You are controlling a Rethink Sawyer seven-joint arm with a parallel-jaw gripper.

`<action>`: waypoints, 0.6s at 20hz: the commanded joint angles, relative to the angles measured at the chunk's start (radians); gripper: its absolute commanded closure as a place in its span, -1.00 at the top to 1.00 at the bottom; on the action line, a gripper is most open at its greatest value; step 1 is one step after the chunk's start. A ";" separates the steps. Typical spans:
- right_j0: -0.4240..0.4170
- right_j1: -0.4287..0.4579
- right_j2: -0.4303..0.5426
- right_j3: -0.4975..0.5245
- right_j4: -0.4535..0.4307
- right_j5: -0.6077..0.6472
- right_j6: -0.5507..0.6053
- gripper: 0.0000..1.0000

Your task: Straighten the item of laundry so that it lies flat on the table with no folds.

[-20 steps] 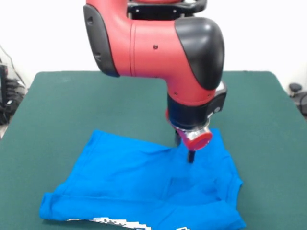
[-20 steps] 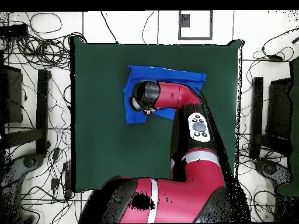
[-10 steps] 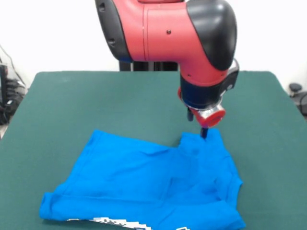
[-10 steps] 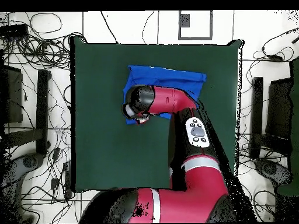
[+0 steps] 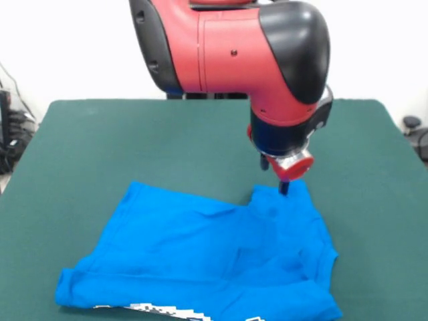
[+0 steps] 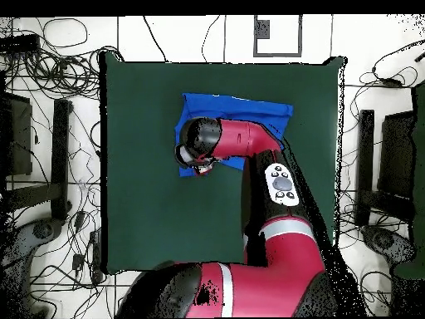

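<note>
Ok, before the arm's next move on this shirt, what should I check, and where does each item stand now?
1. T-shirt fully flat: not ok, creases run through its middle and the printed side peeks out along the near hem.
2. Hand placed at a useful edge: ok, its tip sits at the shirt's far corner.
3. Hand open or shut: open.
4. Cloth actually held: no.
5. Free table around the shirt to spread it: ok beyond the far edge; the near side is cut off.

Tangled cables [image 6: 58,75] on the floor, dark stands [image 6: 61,149] alongside.
</note>
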 commanded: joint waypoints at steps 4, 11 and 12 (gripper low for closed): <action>0.012 0.135 0.095 -0.269 -0.104 0.023 -0.246 1.00; 0.031 0.131 0.089 -0.377 -0.124 0.083 -0.221 1.00; 0.033 0.129 0.088 -0.386 -0.124 0.100 -0.218 1.00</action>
